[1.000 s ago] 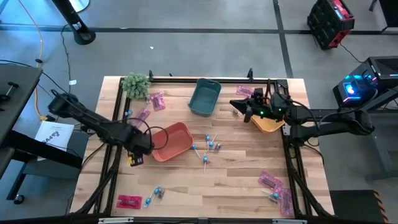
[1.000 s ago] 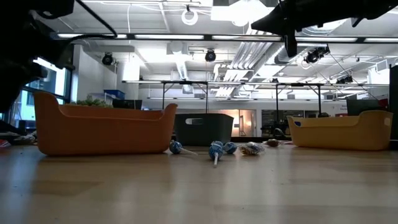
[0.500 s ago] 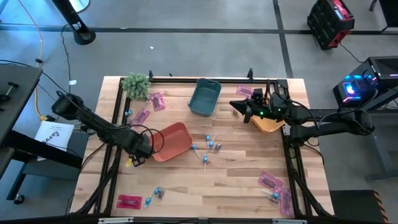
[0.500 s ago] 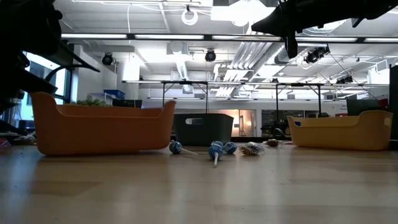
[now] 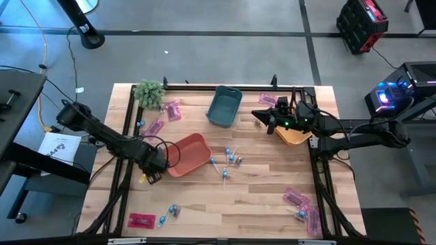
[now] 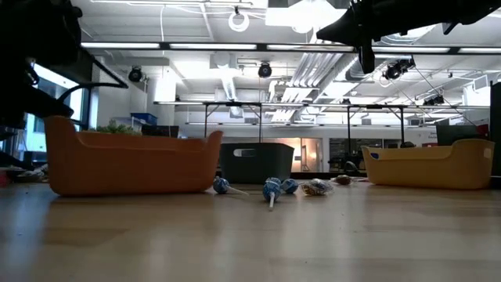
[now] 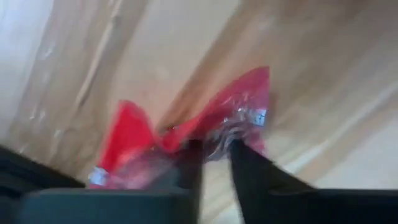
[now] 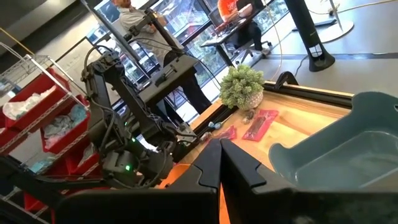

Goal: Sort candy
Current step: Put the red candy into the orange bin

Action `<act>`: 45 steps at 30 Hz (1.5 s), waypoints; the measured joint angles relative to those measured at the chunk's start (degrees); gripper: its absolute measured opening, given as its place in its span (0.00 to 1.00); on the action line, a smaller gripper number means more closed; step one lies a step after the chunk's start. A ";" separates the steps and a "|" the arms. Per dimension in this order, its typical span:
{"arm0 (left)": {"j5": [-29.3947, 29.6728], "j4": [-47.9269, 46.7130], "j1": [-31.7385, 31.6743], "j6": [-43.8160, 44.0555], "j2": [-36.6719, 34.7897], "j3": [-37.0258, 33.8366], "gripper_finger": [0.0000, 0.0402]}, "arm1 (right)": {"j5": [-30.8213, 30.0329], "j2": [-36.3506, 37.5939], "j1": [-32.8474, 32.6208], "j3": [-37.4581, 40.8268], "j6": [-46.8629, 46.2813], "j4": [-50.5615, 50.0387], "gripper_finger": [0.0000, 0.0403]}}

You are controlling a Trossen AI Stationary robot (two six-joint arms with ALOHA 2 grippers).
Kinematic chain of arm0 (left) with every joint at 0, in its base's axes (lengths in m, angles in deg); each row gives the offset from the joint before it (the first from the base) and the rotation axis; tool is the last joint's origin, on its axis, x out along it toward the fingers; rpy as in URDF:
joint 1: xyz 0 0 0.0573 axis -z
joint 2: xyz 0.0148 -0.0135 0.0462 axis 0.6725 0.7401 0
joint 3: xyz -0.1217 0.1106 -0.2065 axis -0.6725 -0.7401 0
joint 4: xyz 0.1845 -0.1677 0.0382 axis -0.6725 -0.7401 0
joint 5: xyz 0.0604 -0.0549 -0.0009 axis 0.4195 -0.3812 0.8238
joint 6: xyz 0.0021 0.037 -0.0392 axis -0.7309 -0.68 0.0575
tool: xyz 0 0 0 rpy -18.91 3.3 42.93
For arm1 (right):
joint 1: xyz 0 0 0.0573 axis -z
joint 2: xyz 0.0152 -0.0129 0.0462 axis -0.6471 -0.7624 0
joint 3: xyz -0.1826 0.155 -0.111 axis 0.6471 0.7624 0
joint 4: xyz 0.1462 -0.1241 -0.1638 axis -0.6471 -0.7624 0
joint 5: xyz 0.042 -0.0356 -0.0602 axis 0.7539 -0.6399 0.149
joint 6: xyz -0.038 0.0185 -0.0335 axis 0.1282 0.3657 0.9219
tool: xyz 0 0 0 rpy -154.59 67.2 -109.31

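- The left end effector is down at the bench, just off the near-left corner of the red bin; its fingers are pinched together on a pink wrapped packet, the crumpled wrapper bunching between the tips.
- The right end effector hangs above the far right of the bench, beside the orange bin, fingers together and holding nothing that I can see.
- The step in hand looks like the pick-up of one packet. I'd judge the next move to be a short shift of the packet before letting go on the wood; the red bin is nearest.
- Most of the sorting is still ahead: blue-wrapped lollipops lie mid-bench between the bins, more pink packets sit near the front right corner, others by the plant, and one by the front left edge.
- The teal bin stands at the back.
- Hard to make out: from above the left arm covers the held packet, and from bench level the left arm is only a dark shape at the frame edge.
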 joint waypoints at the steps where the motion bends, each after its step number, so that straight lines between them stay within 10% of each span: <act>1: -0.03 0.13 0.00 -0.18 -0.23 0.54 0.06 | 0.00 0.00 0.00 0.00 0.00 0.00 0.00; 33: 5.41 -5.56 -1.67 -11.17 -10.88 21.99 0.00 | 0.56 0.00 0.00 0.00 0.00 0.07 0.00; 45: 6.70 -4.79 7.31 -5.60 -3.54 16.12 0.30 | 1.27 0.00 -0.04 0.00 -0.02 0.07 0.00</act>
